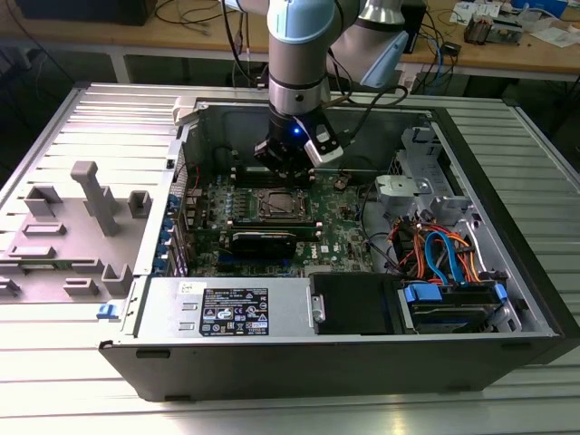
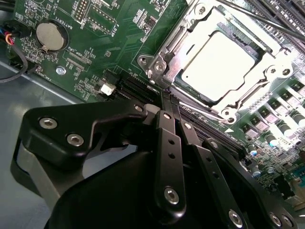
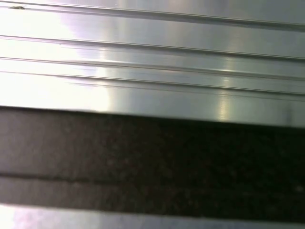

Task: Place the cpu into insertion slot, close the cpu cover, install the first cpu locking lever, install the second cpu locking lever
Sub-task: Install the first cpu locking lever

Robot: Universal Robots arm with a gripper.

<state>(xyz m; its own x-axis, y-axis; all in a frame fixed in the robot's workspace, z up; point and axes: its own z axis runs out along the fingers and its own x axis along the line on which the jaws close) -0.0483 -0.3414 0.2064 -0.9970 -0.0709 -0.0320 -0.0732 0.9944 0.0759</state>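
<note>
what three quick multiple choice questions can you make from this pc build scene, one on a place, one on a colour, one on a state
1. Where is the cpu?
A) lying outside the case
B) in the insertion slot
C) held up in the gripper

2. What colour is the motherboard?
A) red
B) blue
C) green

3. How does the cpu cover stand?
A) lowered flat around the cpu
B) tipped upright
C) taken off the board

Answers:
1 B, the cpu's pale top sits framed inside the slot.
2 C, the board is green in the second wrist view and the exterior view.
3 A, the silver frame lies flat along the chip's edges.
</note>
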